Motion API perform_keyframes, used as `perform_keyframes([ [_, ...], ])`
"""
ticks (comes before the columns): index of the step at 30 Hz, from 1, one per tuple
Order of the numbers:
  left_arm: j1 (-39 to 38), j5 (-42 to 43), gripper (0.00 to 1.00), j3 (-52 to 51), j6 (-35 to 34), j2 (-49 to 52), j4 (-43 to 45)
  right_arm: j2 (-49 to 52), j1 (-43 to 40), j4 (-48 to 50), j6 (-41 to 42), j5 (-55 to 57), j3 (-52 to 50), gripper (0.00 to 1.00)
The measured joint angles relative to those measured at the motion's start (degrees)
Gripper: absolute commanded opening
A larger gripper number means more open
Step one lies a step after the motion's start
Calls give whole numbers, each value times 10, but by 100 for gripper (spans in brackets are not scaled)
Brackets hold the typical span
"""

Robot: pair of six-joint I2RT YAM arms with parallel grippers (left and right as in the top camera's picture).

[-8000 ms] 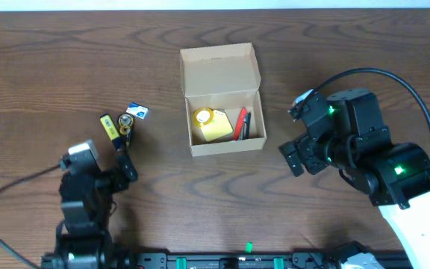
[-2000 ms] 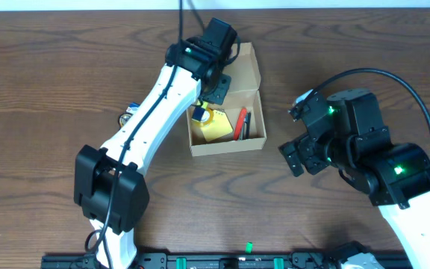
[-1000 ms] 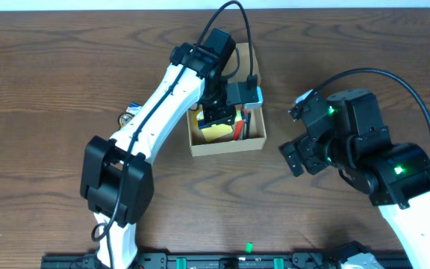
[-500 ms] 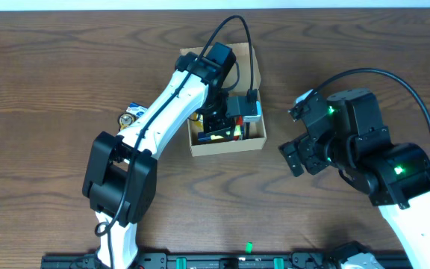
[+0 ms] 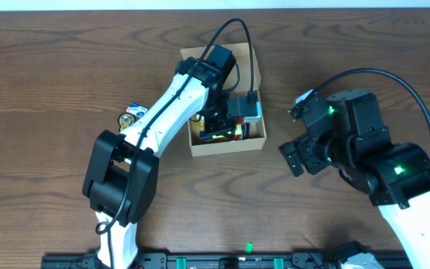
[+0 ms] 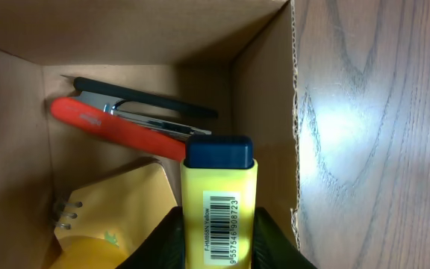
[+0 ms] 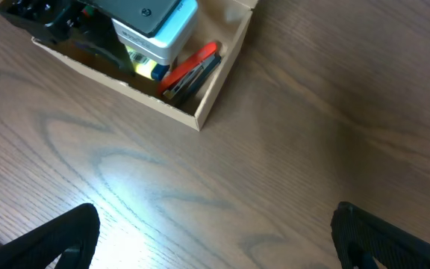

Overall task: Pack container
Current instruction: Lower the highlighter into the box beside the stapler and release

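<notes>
The container (image 5: 226, 146), a tan cardboard box with its flap lid open at the back, sits at table centre. My left gripper (image 5: 219, 127) reaches down inside it. In the left wrist view the left gripper (image 6: 219, 224) is shut on a yellow highlighter (image 6: 219, 194) with a dark blue cap, its black fingers (image 6: 166, 239) pressing both sides. Below it in the box lie a red-handled tool (image 6: 118, 127) and a yellow notepad (image 6: 118, 217), beside the container wall (image 6: 263, 112). My right gripper (image 7: 215, 232) hangs open over bare wood to the right of the container (image 7: 215, 97).
Two small items lie on the table left of the box: a blue-and-white piece (image 5: 136, 110) and a round yellow-and-black one (image 5: 128, 119). The left arm (image 5: 163, 119) stretches diagonally just to the right of them. The right arm (image 5: 349, 142) stands right of the box.
The left arm has carried the highlighter from the table into the box. The right arm has not moved.
</notes>
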Motion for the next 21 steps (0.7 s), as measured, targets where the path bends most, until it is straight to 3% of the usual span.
perform_keyframes([
  [2, 0, 0, 38, 0, 1, 0, 0, 0, 0, 0, 0, 0, 0, 99],
  [12, 0, 0, 48, 0, 0, 0, 0, 0, 0, 0, 0, 0, 0, 99],
  [21, 0, -26, 47, 5, -47, 0, -12, 0, 0, 0, 0, 0, 0, 99],
])
